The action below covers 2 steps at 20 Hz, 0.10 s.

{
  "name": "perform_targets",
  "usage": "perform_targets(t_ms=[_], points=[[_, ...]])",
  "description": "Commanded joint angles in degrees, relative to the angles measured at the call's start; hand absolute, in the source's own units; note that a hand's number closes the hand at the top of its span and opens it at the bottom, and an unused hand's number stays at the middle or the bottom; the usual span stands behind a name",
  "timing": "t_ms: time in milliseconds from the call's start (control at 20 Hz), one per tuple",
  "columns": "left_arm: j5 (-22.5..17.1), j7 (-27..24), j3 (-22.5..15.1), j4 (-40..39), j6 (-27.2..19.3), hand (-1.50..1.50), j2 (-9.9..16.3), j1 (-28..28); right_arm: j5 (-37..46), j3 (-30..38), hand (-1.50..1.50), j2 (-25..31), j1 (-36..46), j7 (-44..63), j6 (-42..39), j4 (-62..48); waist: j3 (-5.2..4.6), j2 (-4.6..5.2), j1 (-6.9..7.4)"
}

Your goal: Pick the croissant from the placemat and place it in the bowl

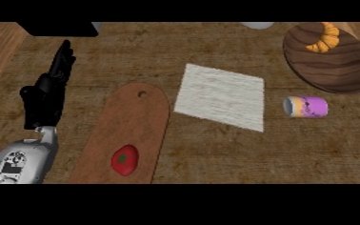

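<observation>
The croissant (pixel 324 38) lay inside the brown wooden bowl (pixel 320 69), up against the bowl's far rim, and the bowl itself stood at the counter's far right corner, partly cut off by the view's right edge. The white placemat (pixel 221 97) sat near the middle of the counter (pixel 211 152), tilted a little, with nothing on it. Just to the right of the placemat, and apart from it, a small purple can (pixel 306 107) lay on its side, below the bowl and not touching it. To the left of the placemat a long brown cutting board (pixel 134 119) ran from the middle of the counter toward the near edge, with a hole near its rounded far end and a red tomato (pixel 125 159) resting on its near part. The left hand (pixel 48 95) showed along the counter's left side, held upright with its fingers straight and together, pointing toward the far edge, holding nothing and touching none of the things; its grey forearm came in from the near left corner. The right hand did not show in the view. A dark boxy thing (pixel 60 28) sat at the far left corner.
</observation>
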State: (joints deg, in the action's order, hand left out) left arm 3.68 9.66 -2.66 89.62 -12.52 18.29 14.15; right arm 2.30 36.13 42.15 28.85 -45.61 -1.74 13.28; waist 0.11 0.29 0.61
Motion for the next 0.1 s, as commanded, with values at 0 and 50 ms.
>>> perform_targets(t_ms=[0,50], points=[[1.6,-0.3,0.5,0.3,0.1,0.00,-1.8,-1.0,-2.2,-1.2,-1.50,-2.8,-3.4,-1.2,-0.9,4.1,-0.09,-0.28,-0.51],[-0.6,0.9,2.2,3.6,2.7,0.00,1.2,-2.9,-2.6,0.1,-1.50,0.9,-5.7,-2.5,-4.8,1.9,-0.05,-0.24,-0.26]])
